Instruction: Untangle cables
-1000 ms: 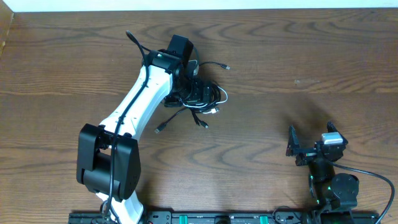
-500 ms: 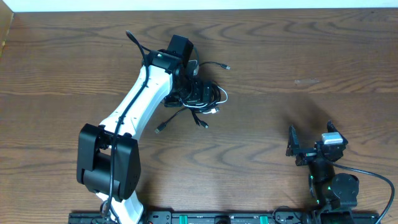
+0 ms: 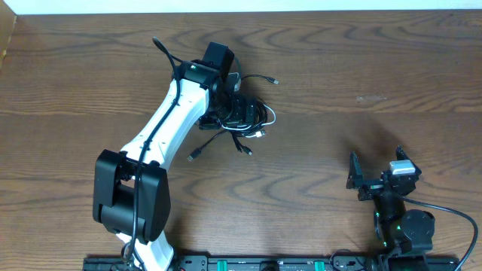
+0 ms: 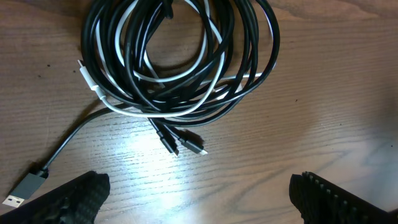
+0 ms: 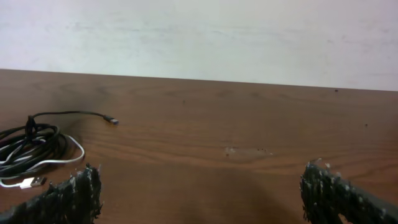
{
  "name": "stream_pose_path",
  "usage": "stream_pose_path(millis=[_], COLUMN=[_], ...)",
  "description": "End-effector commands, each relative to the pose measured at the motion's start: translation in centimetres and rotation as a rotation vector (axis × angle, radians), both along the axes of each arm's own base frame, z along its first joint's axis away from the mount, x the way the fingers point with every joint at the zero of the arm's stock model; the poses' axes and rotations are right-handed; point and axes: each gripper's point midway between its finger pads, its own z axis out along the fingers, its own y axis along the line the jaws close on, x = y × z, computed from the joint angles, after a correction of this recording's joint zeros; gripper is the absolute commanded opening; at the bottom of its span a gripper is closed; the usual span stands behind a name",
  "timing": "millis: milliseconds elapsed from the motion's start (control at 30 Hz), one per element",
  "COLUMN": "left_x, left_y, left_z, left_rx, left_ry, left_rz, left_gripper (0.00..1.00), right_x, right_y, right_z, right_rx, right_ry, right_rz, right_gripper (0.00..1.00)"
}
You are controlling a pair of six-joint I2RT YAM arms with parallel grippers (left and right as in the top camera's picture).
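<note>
Tabletop [image 3: 361, 60]: brown wood grain.

Cables [image 4: 186, 115] lie on it directly below the left hand [image 4: 196, 183], wound into one roughly round coil (so the bundle itself has no single long axis). A white cord [image 4: 99, 96] is threaded through the black loops.

Loose ends fan out of the coil:
- one black lead runs out to a grey USB plug [image 4: 22, 186] lying just beside one finger of the left hand
- two small plugs [image 4: 186, 146] point toward the gap between that hand's fingers

Left hand: jaws spread fully wide, gripping nothing, above the coil.

Right hand [image 5: 200, 180]: well apart from the left hand, nearer the robot's base, jaws equally wide, empty.
</note>
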Motion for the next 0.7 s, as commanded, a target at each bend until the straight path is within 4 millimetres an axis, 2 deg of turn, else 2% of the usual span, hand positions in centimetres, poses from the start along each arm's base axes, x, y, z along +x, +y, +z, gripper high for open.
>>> stream_pose_path(millis=[0, 67, 233, 433, 600, 667], left_x=[-0.1, 0.0, 1.6, 1.8, 2.1, 2.5], left_y=[0.3, 0.3, -0.3, -0.4, 0.0, 0.7], left_z=[-0.7, -0.6, -0.3, -0.2, -0.2, -0.2], left_rx=[0.020, 0.018, -0.007, -0.019, -0.013, -0.012], left_ry=[0.015, 0.011, -0.060, -0.058, -0.065, -0.066], left_rz=[0.005, 0.005, 0.006, 0.024, 0.035, 0.052], left_gripper=[0.98, 0.98, 0.98, 0.98, 0.98, 0.98], right_x=[0.0, 0.0, 0.0, -0.1, -0.6, -0.8], right_y=[0.0, 0.0, 0.1, 0.6, 3.0, 3.1], right_z=[-0.1, -0.1, 0.0, 0.2, 0.8, 1.9], right_rx=[-0.012, -0.012, -0.011, 0.006, 0.020, 0.060], right_ry=[-0.001, 0.000, -0.003, -0.011, -0.023, -0.038], right_rz=[0.002, 0.002, 0.005, 0.034, 0.177, 0.178], right_gripper=[0.99, 0.99, 0.99, 0.99, 0.99, 0.99])
